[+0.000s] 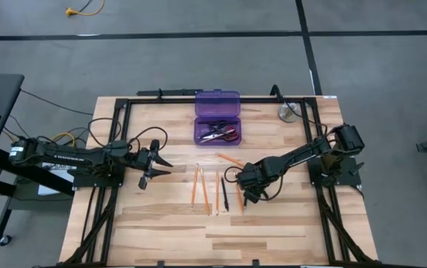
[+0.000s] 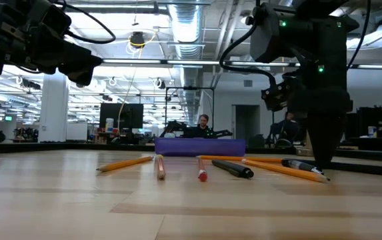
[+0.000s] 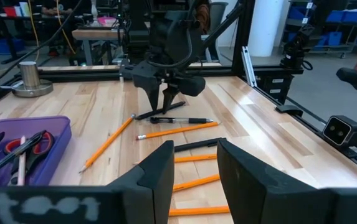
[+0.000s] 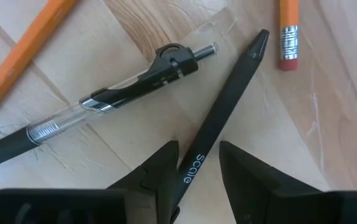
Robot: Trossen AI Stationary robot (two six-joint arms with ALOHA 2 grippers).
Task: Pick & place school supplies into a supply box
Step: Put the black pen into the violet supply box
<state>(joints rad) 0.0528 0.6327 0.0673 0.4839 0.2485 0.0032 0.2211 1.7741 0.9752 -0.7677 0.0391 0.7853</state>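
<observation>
Purple supply box holds scissors and some pens. Beside it, pencils await you. Right gripper straddles a black pen, unclosed; left gripper gapes empty.

— What carries everything?
— A light wooden table made of planks, with a black frame along its edges.
— And directly on it?
— An open purple supply box near the far edge, a round silver disc beside it, and, nearer the middle, orange pencils lying with a few dark pens.
</observation>
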